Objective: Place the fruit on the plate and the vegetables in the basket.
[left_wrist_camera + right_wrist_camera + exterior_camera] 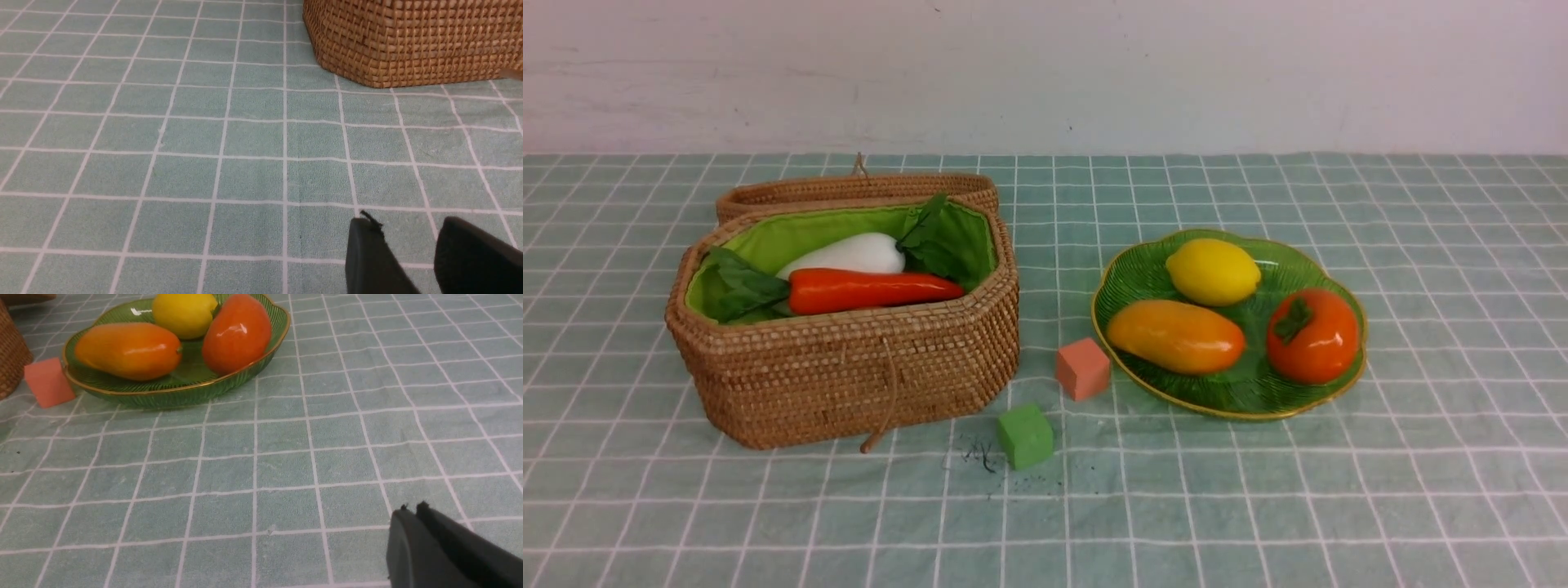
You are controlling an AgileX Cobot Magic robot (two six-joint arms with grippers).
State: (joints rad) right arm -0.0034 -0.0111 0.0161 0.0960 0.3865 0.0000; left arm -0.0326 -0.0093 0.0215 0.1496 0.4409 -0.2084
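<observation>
The worktop point(1258, 490) wears a pale teal cloth crossed by a thin white grid. The basket point(849, 367) is tan woven wicker with a bright green lining. In it lie a white radish point(849, 253) and a red-orange carrot point(874, 290), both with dark green leaves. The plate point(1233, 392) is translucent green, ribbed, with a gold rim. It holds a yellow lemon point(1213, 271), an orange-yellow mango point(1176, 336) and an orange-red persimmon point(1313, 336) with a green cap. One cube point(1083, 368) is salmon pink, another cube point(1025, 436) green. Each pincer is black: left pincer point(408, 241), right pincer point(412, 516).
</observation>
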